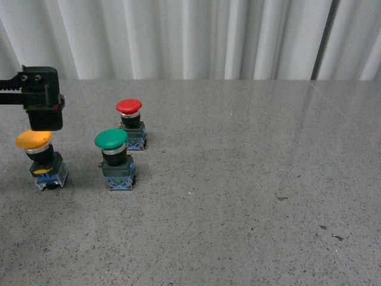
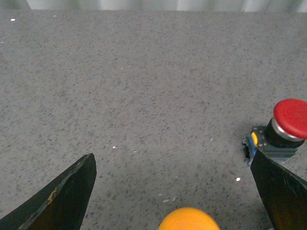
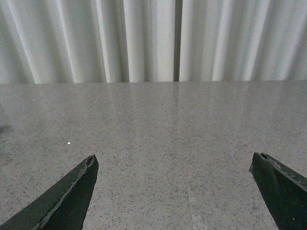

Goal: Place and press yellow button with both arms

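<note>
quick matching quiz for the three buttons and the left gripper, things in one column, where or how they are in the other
1 yellow button
2 green button
3 red button
4 left gripper

a farthest-back button
b open, over the yellow cap
c leftmost button
d between the other two, left to right

Pairs: 1-c, 2-d, 3-a, 4-b

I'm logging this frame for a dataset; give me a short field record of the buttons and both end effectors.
yellow button: yellow mushroom-capped push-button, upright, leftmost on the grey speckled table
green button: green-capped push-button, upright, right of the yellow one
red button: red-capped push-button, upright, behind the green one
left end effector: open, poised over the yellow cap, gripping nothing
right end effector: open, holding nothing
</note>
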### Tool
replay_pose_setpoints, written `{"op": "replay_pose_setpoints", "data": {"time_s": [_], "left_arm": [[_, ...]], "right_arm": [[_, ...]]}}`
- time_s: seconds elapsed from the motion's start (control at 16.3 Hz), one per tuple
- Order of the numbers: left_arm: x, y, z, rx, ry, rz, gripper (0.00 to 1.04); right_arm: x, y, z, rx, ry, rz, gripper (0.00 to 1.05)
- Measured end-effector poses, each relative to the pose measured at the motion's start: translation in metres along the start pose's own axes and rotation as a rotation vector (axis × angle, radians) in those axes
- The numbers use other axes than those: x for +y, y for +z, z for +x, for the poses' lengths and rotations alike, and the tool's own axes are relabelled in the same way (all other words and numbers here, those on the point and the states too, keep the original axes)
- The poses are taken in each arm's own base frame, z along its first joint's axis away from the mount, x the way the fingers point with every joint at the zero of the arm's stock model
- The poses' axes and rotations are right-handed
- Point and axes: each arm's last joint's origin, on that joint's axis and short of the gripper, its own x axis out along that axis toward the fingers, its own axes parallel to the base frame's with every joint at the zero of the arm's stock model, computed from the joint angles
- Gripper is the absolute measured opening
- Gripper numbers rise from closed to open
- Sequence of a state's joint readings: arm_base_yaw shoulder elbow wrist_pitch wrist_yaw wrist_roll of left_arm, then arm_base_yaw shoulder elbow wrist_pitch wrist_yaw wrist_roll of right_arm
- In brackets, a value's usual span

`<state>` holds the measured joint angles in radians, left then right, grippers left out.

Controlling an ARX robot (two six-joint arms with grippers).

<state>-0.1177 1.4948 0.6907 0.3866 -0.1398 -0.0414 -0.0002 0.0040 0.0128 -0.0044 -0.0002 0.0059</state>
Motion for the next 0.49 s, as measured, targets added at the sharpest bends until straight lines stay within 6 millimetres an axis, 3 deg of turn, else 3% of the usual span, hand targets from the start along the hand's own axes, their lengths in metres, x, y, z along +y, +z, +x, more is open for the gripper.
{"op": "replay_pose_setpoints", "data": {"time_s": [0.18, 0.49], "left_arm": [[-0.008, -0.007, 0.009, 0.029, 0.004, -0.018, 0.98], [-0.007, -0.03, 0.005, 0.09, 0.004, -0.043, 0.98]], "right_arm": [[0.0, 0.0, 0.0, 0.0, 0.0, 0.0, 0.98], [0.0, 0.0, 0.0, 0.0, 0.0, 0.0, 0.98]]}}
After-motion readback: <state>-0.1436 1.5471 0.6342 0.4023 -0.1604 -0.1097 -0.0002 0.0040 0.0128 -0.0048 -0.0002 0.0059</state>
